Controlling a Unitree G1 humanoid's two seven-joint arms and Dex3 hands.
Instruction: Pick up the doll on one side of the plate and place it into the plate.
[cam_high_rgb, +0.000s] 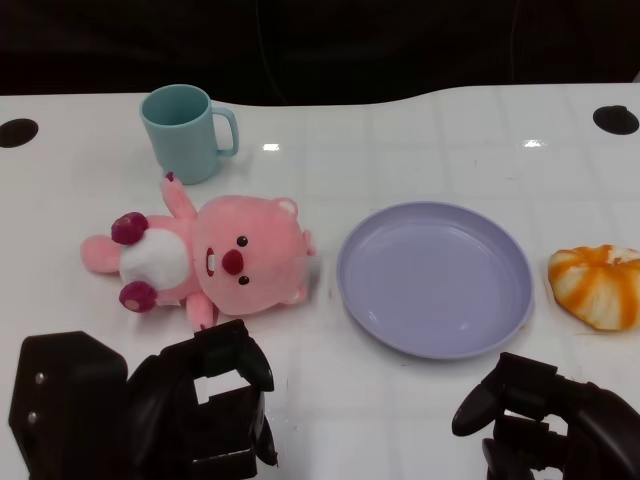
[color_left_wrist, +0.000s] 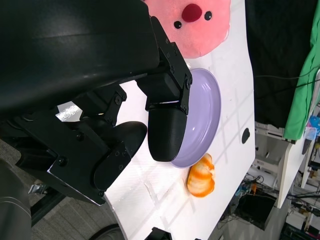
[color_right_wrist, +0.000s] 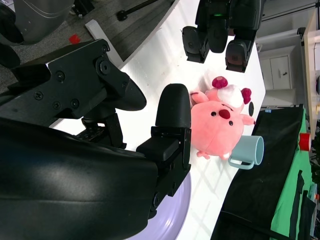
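Observation:
A pink plush doll (cam_high_rgb: 215, 256) with a white belly and dark red paws lies on its back on the white table, just left of an empty lavender plate (cam_high_rgb: 435, 276). The doll (color_left_wrist: 199, 22) and plate (color_left_wrist: 205, 117) also show in the left wrist view, and the doll (color_right_wrist: 220, 122) shows in the right wrist view. My left hand (cam_high_rgb: 205, 410) hovers near the table's front edge, just in front of the doll, fingers apart and holding nothing. My right hand (cam_high_rgb: 540, 420) sits at the lower right, in front of the plate, empty with fingers apart.
A teal mug (cam_high_rgb: 187, 132) stands behind the doll. An orange-and-white striped soft object (cam_high_rgb: 600, 285) lies right of the plate. Two dark round holes (cam_high_rgb: 615, 119) mark the table's far corners. Beyond the table are green cloth (color_left_wrist: 305, 85) and floor clutter.

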